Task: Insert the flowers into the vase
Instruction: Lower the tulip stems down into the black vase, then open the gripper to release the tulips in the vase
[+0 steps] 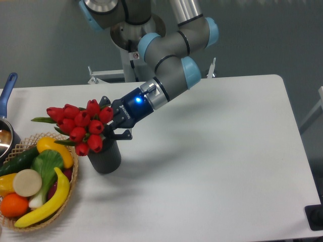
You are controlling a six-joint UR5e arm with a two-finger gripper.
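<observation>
On the white table (pixel 212 151), your gripper (pixel 115 120) holds the flowers (pixel 83 126) tight, and their stems dip into the vase (pixel 105 156) beside the fruit basket (pixel 60 201). I think you are at the putting-in step. Next, push the bunch down gently, then let go.

Matt dark vase (pixel 104 157), glossy plastic-looking flowers (pixel 81 126), woven wicker basket (pixel 70 194), smooth white table (pixel 212 166).
</observation>
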